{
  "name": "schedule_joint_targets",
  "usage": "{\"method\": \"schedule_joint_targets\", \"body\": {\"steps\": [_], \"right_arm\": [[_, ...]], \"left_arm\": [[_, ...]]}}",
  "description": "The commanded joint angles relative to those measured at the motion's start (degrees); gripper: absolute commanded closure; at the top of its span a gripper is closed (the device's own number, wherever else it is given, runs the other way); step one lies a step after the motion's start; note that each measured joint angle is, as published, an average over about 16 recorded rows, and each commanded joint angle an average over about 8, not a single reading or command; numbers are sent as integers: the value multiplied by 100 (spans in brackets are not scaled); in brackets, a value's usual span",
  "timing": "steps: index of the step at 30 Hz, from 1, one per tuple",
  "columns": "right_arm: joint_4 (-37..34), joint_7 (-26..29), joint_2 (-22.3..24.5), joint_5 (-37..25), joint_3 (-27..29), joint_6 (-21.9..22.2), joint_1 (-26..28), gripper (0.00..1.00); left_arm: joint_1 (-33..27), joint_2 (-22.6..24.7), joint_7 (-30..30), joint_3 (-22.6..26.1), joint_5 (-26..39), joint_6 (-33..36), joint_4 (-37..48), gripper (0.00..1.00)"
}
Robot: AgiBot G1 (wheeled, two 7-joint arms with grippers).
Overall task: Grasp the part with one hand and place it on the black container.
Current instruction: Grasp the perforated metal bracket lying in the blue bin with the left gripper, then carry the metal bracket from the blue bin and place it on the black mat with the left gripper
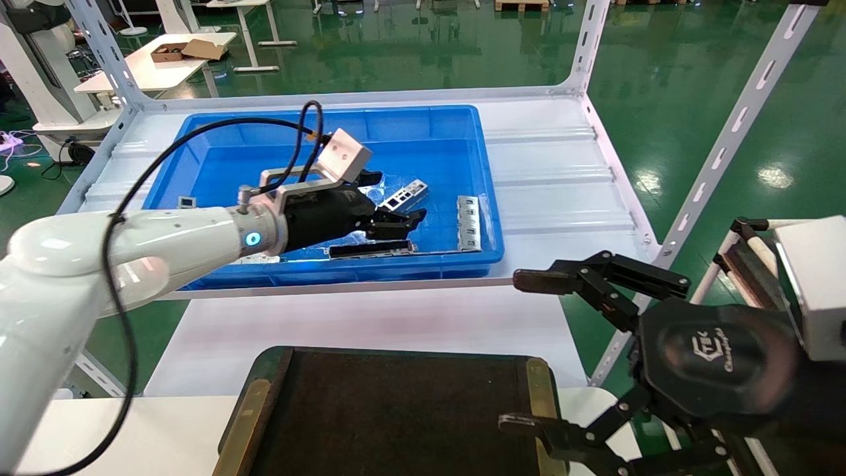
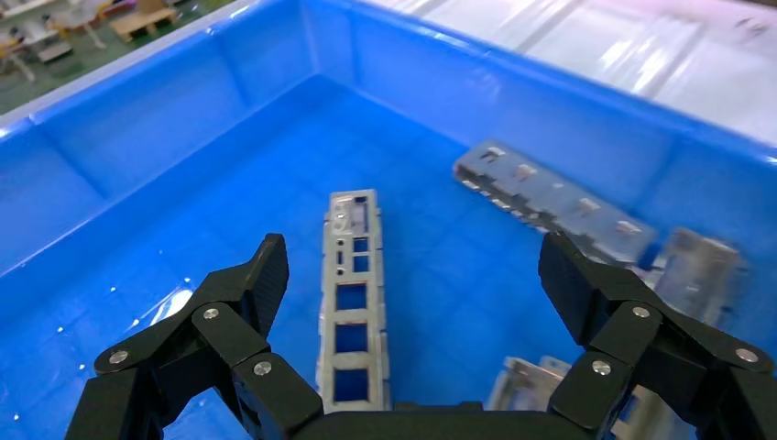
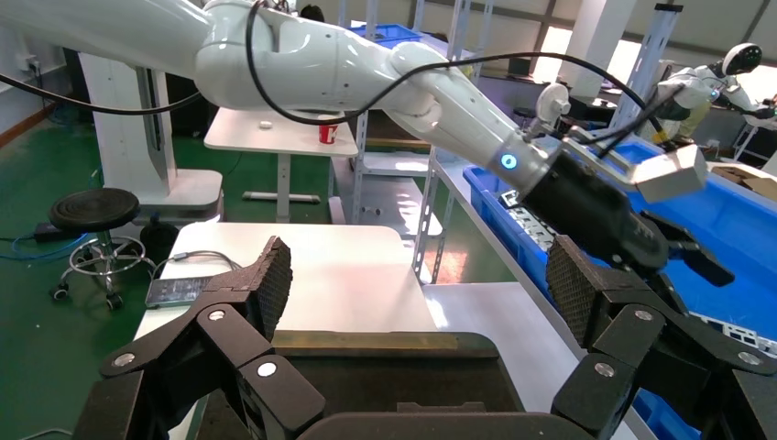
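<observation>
Left gripper [image 2: 408,284]: jaws spread wide, inside the blue bin [image 1: 489,218], poised over the part.
Part [image 2: 353,302]: flat on bin floor, lengthwise between the fingers, not yet gripped.
Advice: descend straight, pinch across narrow sides, keep off neighbouring plates [image 2: 559,197].
Black container [image 1: 396,410]: near edge, bare.
Right gripper [image 1: 529,350]: spread wide, idle, near right.

The part [image 2: 352,302] looked like bare silver-grey metal with a dull shine, the blue bin [image 1: 489,218] was glossy smooth plastic, the black container [image 1: 396,410] had a matt dark surface with dull brass-yellow rims, and the left pincer [image 2: 412,275] was matt black.
</observation>
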Motion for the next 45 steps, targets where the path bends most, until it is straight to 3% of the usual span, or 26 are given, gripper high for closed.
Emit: {"method": "schedule_joint_targets", "body": {"steps": [1, 3, 4, 19, 45], "right_arm": [[0, 0, 0, 0, 0, 0, 0, 77], [0, 0, 0, 0, 0, 0, 0, 100], [0, 0, 0, 0, 0, 0, 0, 100], [0, 0, 0, 0, 0, 0, 0, 100], [0, 0, 0, 1, -1, 0, 0, 100]], "left_arm": [[-130, 193, 164, 15, 47, -135, 382, 67], [-194, 288, 278, 8, 30, -207, 602, 92], [-218, 325, 330, 6, 16, -238, 693, 100], [-262, 423, 590, 105, -237, -487, 1241, 100], [-207, 410, 643, 269, -597, -568, 1269, 100]]}}
